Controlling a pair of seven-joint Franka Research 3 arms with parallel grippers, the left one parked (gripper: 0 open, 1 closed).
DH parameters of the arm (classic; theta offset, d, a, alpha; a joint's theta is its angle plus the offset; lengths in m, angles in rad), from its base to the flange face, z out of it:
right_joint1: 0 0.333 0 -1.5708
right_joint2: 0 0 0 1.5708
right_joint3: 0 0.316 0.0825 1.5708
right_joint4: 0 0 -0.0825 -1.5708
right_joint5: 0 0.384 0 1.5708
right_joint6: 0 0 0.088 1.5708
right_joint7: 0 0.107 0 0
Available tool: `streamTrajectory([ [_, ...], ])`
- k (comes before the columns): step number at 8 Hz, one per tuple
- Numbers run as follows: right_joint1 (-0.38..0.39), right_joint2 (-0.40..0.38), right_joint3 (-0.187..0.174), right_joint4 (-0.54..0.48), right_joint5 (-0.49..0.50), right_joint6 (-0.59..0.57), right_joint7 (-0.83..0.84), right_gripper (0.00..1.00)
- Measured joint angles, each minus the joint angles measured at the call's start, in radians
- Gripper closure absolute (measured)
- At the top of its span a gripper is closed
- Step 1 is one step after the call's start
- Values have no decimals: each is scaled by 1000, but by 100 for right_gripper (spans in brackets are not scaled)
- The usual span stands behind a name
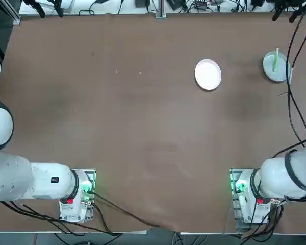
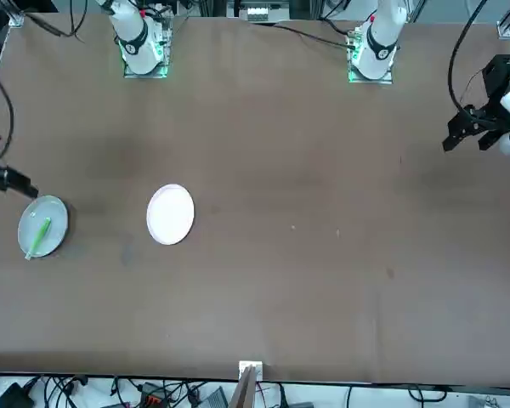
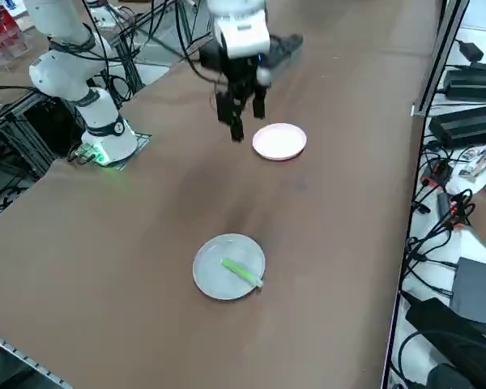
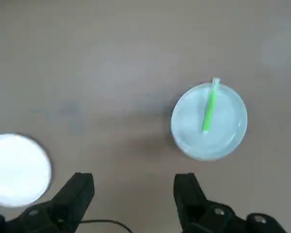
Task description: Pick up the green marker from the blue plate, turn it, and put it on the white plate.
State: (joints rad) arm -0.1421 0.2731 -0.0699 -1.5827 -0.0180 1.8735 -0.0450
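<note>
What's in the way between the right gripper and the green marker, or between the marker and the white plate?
Nothing visible. The open right gripper hangs above bare table, apart from the green marker on the blue plate. Only bare table separates that plate from the white plate.

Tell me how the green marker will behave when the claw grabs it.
The green marker looks thin, straight and stiff, probably light. Round-bodied, it may roll on the blue plate's smooth surface if nudged. One end overhangs the rim, so it could tip. The right claw hangs open, well clear.

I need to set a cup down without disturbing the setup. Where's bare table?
Bare: everything toward the parked arm from the white plate, and the strip between it and the blue plate. Crowded: the blue plate holds the green marker; the open right gripper hangs nearby.
</note>
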Motion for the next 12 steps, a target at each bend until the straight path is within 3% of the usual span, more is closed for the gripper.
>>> streamTrajectory([
  [6,-166,257,-2,-12,1,344,-206,1],
  [12,-214,402,-1,-25,1,500,-209,16],
])
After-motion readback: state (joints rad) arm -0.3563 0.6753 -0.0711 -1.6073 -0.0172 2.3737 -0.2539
